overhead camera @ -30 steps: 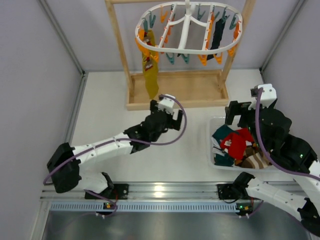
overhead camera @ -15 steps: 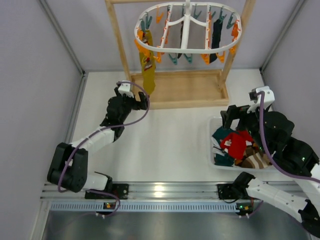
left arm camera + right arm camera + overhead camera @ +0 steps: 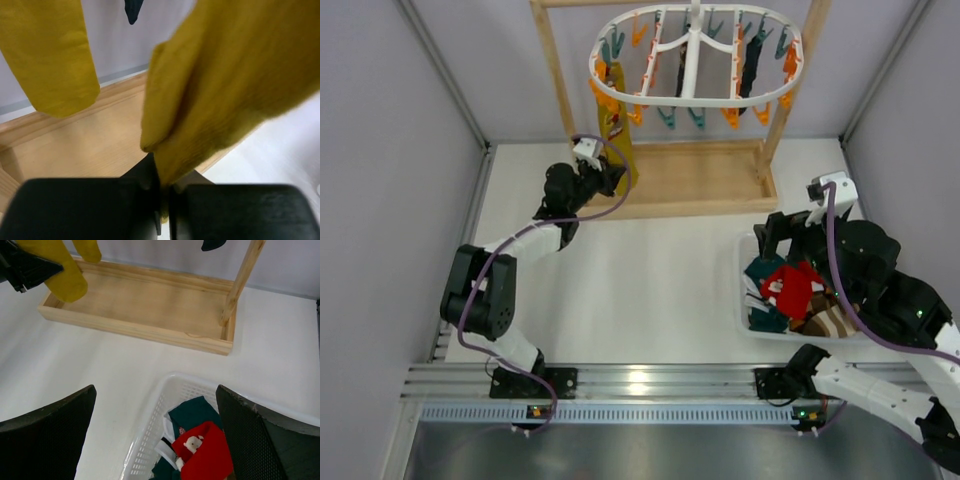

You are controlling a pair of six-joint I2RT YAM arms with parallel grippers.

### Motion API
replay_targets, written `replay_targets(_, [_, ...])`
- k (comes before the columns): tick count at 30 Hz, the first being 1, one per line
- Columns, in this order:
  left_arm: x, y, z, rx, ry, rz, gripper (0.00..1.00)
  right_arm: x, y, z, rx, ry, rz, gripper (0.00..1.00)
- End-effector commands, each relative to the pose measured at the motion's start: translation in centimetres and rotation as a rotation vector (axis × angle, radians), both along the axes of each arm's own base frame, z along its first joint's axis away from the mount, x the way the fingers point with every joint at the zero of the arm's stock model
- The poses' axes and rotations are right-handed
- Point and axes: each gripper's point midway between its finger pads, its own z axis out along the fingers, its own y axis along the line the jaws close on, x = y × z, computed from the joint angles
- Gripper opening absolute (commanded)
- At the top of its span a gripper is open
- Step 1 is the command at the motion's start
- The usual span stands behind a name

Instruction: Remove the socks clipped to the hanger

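The white oval hanger (image 3: 695, 60) hangs from the wooden frame, with orange and teal pegs under it. A mustard yellow sock (image 3: 618, 135) dangles at its left end, and dark socks (image 3: 752, 65) are clipped further right. My left gripper (image 3: 604, 172) is shut on the yellow sock's lower end. In the left wrist view the fabric (image 3: 230, 75) is pinched between the black jaws (image 3: 163, 192), with a second yellow sock (image 3: 50, 55) hanging behind. My right gripper (image 3: 788, 232) hovers open and holds nothing over the basket; its fingers (image 3: 45, 440) stand wide apart.
A white basket (image 3: 744, 300) at the right holds red (image 3: 205, 450), teal and striped socks. The wooden stand's tray base (image 3: 690, 180) lies under the hanger, with uprights (image 3: 242, 277) on both sides. Grey walls enclose the table.
My left arm swung from the middle of the table back and left to the yellow sock, then shut on its lower end. The right gripper drifted slightly to the left, still open.
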Motion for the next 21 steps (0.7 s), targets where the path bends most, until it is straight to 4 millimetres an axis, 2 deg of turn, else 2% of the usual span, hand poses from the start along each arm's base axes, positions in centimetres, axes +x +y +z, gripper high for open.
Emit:
replay_targets(1, [-0.1,-0.9,3.6,-0.029,-0.112,0.009,0.00,0.5,1.4,2.0,0.065,-0.053,0.040,1.00])
replay_targets(2, [-0.9,-1.9,3.2,-0.026,-0.103,0.003,0.00,0.4,1.7,2.3,0.082,-0.060,0.050,1.00])
replay_targets(4, [-1.5,-1.9,4.0,-0.035,-0.116,0.061,0.00,0.4,2.4,3.1,0.113,-0.078,0.080,1.00])
replay_targets(5, [-2.4,-3.0,4.1,-0.037,-0.120,0.056,0.00,0.4,2.6,3.2,0.130,-0.077,0.085,1.00])
replay_targets(7, [-3.3,-2.4,4.7,-0.045,-0.127,0.155,0.00,0.4,3.2,4.1,0.166,-0.096,0.110,1.00])
replay_targets(8, [-4.3,-3.0,4.2,-0.034,-0.122,0.190,0.00,0.3,3.5,4.4,0.183,-0.099,0.121,0.99])
replay_targets(9, [-5.1,-2.9,5.2,-0.042,-0.142,0.227,0.00,0.1,3.9,5.1,0.202,-0.108,0.143,1.00])
replay_targets(10, [-6.4,-4.2,5.2,-0.038,-0.137,0.230,0.00,0.2,4.3,5.5,0.211,-0.114,0.154,0.99])
replay_targets(12, [-7.3,-4.6,5.9,-0.035,-0.135,0.263,0.00,0.1,4.6,7.0,0.229,-0.135,0.174,1.00])
replay_targets(13, [-8.5,-6.1,5.5,-0.010,-0.113,0.243,0.00,0.5,4.9,7.2,0.219,-0.132,0.176,0.99])
replay_targets(14, [-8.6,-6.2,6.1,-0.008,-0.117,0.273,0.00,0.7,5.0,7.5,0.205,-0.136,0.176,0.99])
replay_targets(15, [-8.9,-6.6,6.2,0.013,-0.121,0.284,0.00,0.6,4.8,9.2,0.217,-0.161,0.173,0.99])
replay_targets(16, [-9.9,-8.1,6.1,0.030,-0.122,0.261,0.00,1.2,5.4,9.3,0.199,-0.150,0.174,1.00])
replay_targets(17, [-9.9,-8.2,6.2,0.049,-0.117,0.299,0.00,1.4,5.6,9.9,0.193,-0.152,0.175,0.99])
replay_targets(18, [-10.1,-8.7,6.1,0.078,-0.123,0.304,0.00,1.3,5.4,11.5,0.205,-0.167,0.175,0.99])
replay_targets(19, [-11.1,-9.9,6.2,0.085,-0.124,0.287,0.00,2.1,6.2,11.3,0.185,-0.148,0.173,0.99])
replay_targets(20, [-11.1,-10.6,6.2,0.121,-0.130,0.297,0.00,2.4,6.5,11.9,0.181,-0.149,0.174,0.99])
replay_targets(21, [-11.1,-10.7,6.2,0.149,-0.138,0.323,0.00,2.3,6.4,13.4,0.193,-0.166,0.176,0.99])
